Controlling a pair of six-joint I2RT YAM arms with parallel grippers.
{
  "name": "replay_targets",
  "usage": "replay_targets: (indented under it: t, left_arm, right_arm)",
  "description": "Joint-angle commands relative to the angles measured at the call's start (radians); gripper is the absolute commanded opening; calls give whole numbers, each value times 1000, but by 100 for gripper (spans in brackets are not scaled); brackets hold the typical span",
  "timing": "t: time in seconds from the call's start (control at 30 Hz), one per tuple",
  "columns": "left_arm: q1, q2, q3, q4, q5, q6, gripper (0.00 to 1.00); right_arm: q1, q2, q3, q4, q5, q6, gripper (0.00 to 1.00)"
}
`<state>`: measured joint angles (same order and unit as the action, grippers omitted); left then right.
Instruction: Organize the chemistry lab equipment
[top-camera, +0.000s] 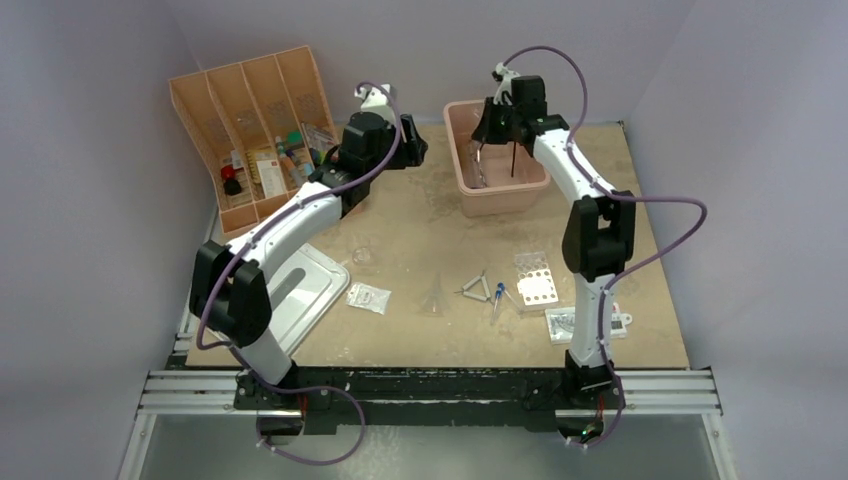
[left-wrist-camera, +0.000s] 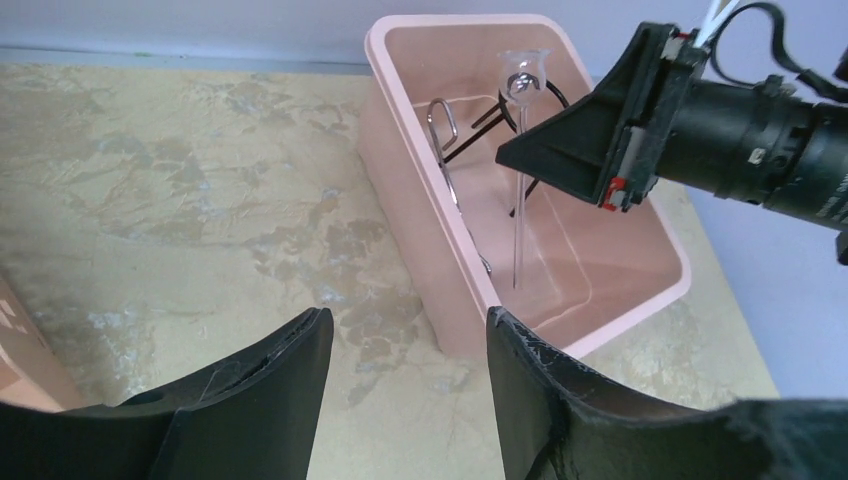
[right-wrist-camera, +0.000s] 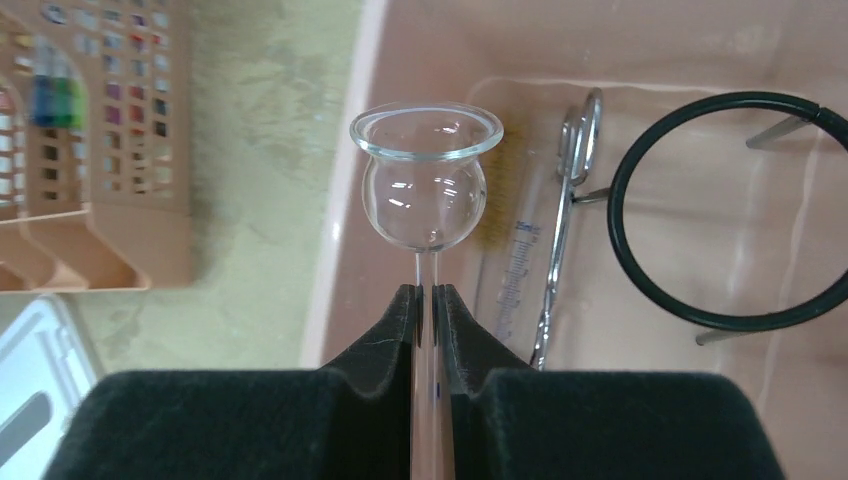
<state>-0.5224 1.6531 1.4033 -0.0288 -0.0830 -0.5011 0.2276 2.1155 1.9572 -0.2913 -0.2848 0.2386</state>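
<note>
The right tool (right-wrist-camera: 428, 292) pinches the stem of a clear glass bulb-topped tube (right-wrist-camera: 425, 195), held upright, its long axis pointing down into the pink tub (right-wrist-camera: 620, 50) directly below; the left tool (left-wrist-camera: 408, 320), farther off, stands part-open and empty.

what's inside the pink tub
A black ring tripod, metal forceps and a graduated tube are in the tub. The right gripper holds a bulb-topped glass tube whose stem hangs into it. The gripper covers part of the floor in both wrist views.
</note>
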Motion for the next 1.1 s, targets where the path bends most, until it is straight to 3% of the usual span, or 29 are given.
replay_targets:
  t: [0.0, 0.13, 0.63, 0.9, 1.07]
  left_arm:
    - [39, 50, 98, -77, 28, 25, 57]
    - [75, 86, 127, -89, 97, 2, 57]
    - [85, 50, 116, -170, 108, 56, 56]
    - [85, 16, 92, -202, 114, 67, 55]
    - [85, -20, 66, -209, 112, 66, 55]
  right_arm:
    - [6, 34, 82, -13, 93, -41, 6]
    - [12, 81, 67, -3, 139, -31, 6]
    - [84, 251, 124, 67, 271, -9, 8]
    - [99, 277, 79, 124, 365, -19, 17]
    - [99, 245, 79, 119, 375, -17, 30]
